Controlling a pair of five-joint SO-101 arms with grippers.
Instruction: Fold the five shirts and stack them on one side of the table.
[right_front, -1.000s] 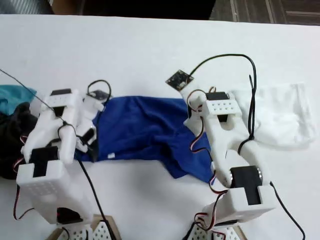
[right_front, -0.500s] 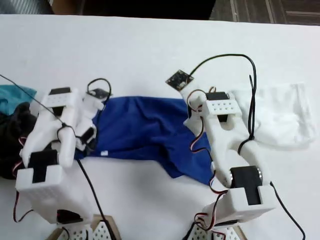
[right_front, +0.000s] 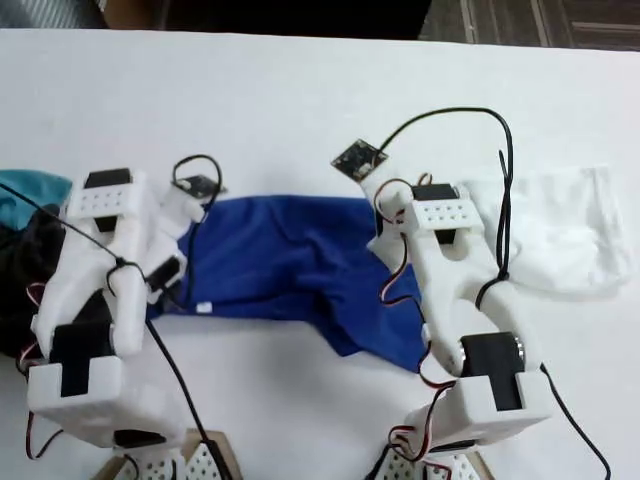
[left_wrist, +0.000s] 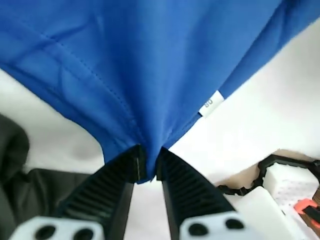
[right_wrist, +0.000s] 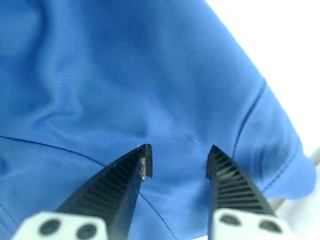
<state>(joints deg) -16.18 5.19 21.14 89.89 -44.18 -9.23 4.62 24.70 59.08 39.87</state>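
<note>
A blue shirt (right_front: 290, 260) lies crumpled across the middle of the table, one corner hanging toward the front. My left gripper (left_wrist: 148, 164) is shut on its left edge, and the cloth bunches between the fingers. A white tag (left_wrist: 211, 103) sticks out of the hem nearby. In the high view the left gripper (right_front: 168, 288) sits at the shirt's left end. My right gripper (right_wrist: 177, 161) stands open just over the shirt's right part, its fingers straddling a seam with nothing between them. A white shirt (right_front: 560, 230) lies flat to the right.
A black shirt (right_front: 22, 290) and a teal shirt (right_front: 20, 188) are piled at the table's left edge, beside the left arm. Black cloth (left_wrist: 17, 170) lies close to the left gripper. Cables loop above both wrists. The far half of the table (right_front: 300, 90) is bare.
The left arm has shifted to the left with the blue shirt's edge in its gripper, drawing that end of the shirt along. The right arm has stayed still.
</note>
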